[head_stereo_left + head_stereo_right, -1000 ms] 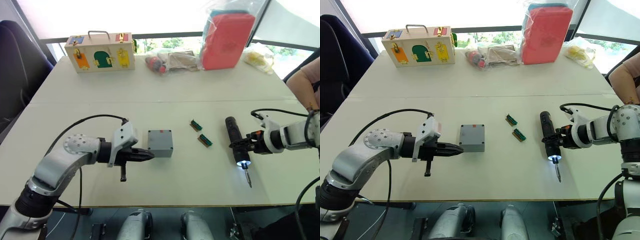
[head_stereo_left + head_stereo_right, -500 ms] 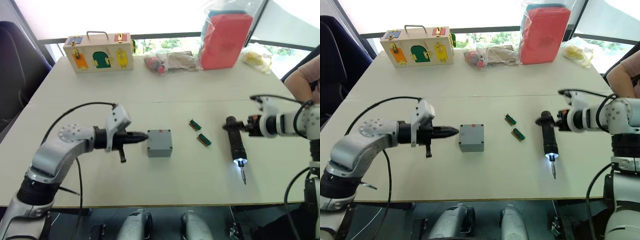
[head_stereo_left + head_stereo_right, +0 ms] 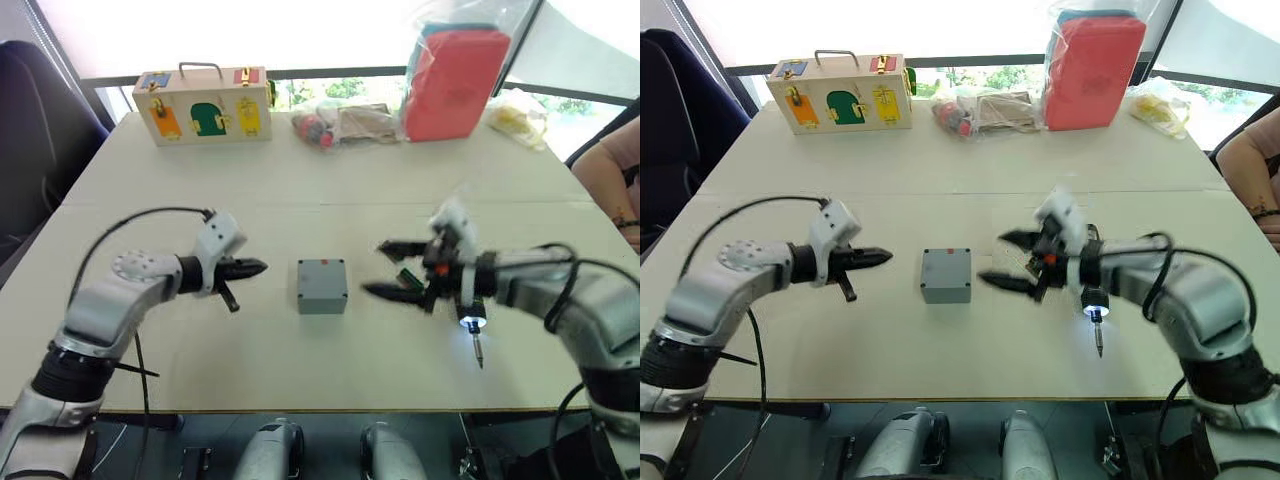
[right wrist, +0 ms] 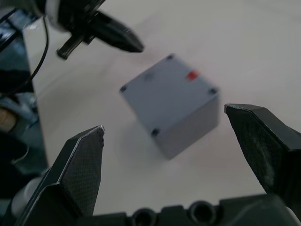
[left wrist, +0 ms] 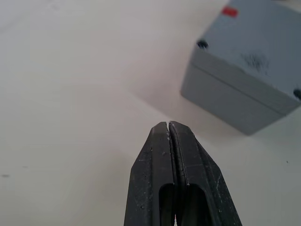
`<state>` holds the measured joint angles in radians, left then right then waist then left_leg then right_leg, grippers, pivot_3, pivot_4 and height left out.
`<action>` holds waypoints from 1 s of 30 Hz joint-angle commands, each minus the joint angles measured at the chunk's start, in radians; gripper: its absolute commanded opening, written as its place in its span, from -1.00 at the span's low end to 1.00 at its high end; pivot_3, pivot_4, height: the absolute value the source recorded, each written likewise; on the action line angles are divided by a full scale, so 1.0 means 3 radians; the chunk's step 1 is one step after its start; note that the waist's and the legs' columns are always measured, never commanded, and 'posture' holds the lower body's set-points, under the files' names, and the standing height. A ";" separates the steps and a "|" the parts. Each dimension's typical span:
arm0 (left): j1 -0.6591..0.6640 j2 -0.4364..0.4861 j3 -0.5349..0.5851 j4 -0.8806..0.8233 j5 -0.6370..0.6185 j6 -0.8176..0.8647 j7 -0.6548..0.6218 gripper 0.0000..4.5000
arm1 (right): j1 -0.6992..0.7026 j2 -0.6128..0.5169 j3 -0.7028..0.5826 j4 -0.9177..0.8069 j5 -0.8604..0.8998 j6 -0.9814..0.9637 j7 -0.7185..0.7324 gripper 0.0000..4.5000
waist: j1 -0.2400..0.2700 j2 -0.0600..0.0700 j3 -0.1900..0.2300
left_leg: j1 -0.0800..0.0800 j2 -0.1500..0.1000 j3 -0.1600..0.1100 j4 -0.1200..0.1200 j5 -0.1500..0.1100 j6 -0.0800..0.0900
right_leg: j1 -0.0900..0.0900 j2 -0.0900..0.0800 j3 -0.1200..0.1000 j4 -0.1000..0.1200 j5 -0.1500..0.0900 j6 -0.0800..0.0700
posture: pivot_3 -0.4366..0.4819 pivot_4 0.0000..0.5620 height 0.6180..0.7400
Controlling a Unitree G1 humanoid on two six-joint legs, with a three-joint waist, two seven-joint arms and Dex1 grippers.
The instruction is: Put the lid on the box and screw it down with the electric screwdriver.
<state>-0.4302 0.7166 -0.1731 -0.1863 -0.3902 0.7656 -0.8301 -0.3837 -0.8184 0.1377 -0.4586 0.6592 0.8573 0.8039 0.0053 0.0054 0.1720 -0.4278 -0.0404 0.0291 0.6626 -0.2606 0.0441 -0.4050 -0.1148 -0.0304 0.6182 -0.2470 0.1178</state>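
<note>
**Lidded box mid-table, both pincers empty**

The box (image 3: 322, 285) is sitting mid-table (image 3: 300, 180) between the two pincers, the lid (image 4: 169, 92) lying on top. The wrist views are showing the lid's corner holes and red mark, barely visible from the head. Left pincer (image 5: 169, 129): fingers pressed together, holding nothing, near the box. Right pincer (image 3: 392, 270): spread wide, gripping nothing. The electric screwdriver (image 3: 1093, 318) is lying beside it, tip glowing.

A pale table (image 3: 150, 185) carries the grey box (image 3: 322, 290) with its lid (image 3: 321, 275) on, mid-table. To its right lie the electric screwdriver (image 3: 1092, 305) and green-and-brown strips (image 3: 407, 279). Along the far edge stand a wooden latch box (image 3: 203, 105), plastic bags (image 3: 340, 122) and a bagged red case (image 3: 455, 78).
</note>
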 commanded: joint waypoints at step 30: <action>-0.0506 -0.0277 -0.0227 0.0693 0.0643 -0.0628 -0.0440 -1.00 | -0.0024 0.0176 0.0100 -0.0049 -0.0548 -0.0053 -0.0048 0.95 | 0.0006 -0.0003 -0.0001 | -0.0001 -0.0001 -0.0002 0.0001 0.0001 -0.0003 | -0.0002 -0.0003 -0.0002 0.0002 0.0001 -0.0001 | -0.05 -0.47 1.00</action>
<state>-0.5962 0.6171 -0.2651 0.1068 -0.1679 0.5535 -0.9321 -0.3673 -0.7701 0.1747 -0.4933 0.5277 0.8928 0.7828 0.0070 0.0046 0.1716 -0.4279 -0.0407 0.0283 0.6629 -0.2603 0.0431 -0.4056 -0.1157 -0.0310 0.6188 -0.2469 0.1175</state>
